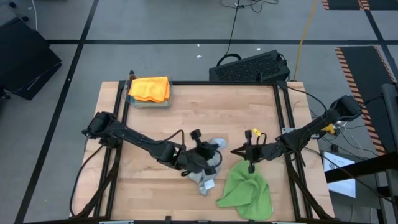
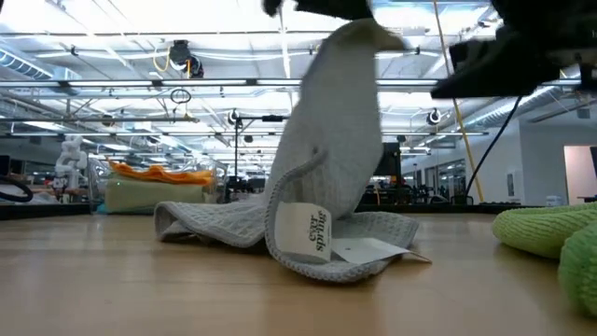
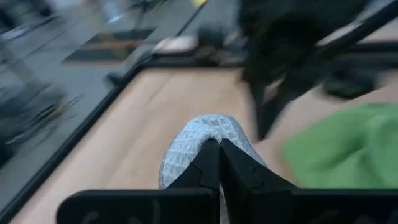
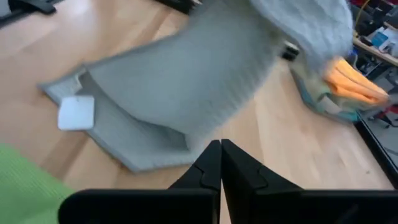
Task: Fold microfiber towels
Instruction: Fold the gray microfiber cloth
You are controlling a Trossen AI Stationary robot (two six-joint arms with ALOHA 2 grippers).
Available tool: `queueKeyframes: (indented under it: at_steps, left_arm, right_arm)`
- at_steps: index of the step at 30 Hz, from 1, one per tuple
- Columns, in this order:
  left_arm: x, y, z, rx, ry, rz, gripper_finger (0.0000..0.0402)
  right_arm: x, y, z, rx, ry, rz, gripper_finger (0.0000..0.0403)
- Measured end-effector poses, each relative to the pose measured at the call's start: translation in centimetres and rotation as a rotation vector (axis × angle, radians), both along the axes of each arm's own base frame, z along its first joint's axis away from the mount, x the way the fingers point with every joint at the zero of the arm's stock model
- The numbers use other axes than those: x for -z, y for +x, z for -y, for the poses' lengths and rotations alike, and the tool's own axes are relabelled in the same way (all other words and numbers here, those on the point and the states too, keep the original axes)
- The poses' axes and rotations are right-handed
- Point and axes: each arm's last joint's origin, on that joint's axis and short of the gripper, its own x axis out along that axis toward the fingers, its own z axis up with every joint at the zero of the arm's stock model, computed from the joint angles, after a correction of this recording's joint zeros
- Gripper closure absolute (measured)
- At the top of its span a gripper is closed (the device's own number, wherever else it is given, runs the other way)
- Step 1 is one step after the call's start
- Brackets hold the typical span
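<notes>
Grey towel (image 2: 336,159) hangs pinched in the left fingers (image 3: 219,163) mid-fold; the right fingers (image 4: 220,163), pressed together and empty, should next take its free edge.

Two dark jointed arms, small yellow tag near the right claw (image 1: 249,151).

My high cam looks straight down, whole table (image 1: 186,106) in frame plus floor around it. Low cam sits at tabletop height, very near the grey towel (image 2: 326,187), facing level across into the room. My left wrist cam looks past its fingers (image 3: 208,168) at the same grey towel and the green towel (image 3: 342,149). Right wrist cam looks down close over its own fingers (image 4: 211,165) at that grey towel. All four views share it; the orange towel (image 4: 354,81) shows in high, low and right wrist.
</notes>
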Motion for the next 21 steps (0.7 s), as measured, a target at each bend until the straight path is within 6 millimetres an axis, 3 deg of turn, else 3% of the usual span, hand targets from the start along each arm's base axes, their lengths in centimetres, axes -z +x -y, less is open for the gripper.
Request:
queueKeyframes:
  at_steps: [5,10,16,21]
  left_arm:
    - [0.4,1.2,-1.4,0.194,0.002,0.107,0.0393]
    - [0.0,2.3,-4.3,0.308,-0.028,0.158,0.0397]
    - [0.0,2.9,-7.7,0.292,-0.03,0.157,0.0397]
    - [-0.2,3.1,-8.5,0.43,-0.056,0.17,0.0393]
  right_arm:
    - [1.6,-1.1,1.3,0.03,0.087,0.072,0.0402]
    - [1.8,-1.0,2.0,0.058,0.143,0.109,0.0386]
    - [1.4,-0.2,3.1,-0.017,0.21,0.096,0.0315]
    - [1.3,0.1,4.1,0.019,0.171,0.105,0.026]
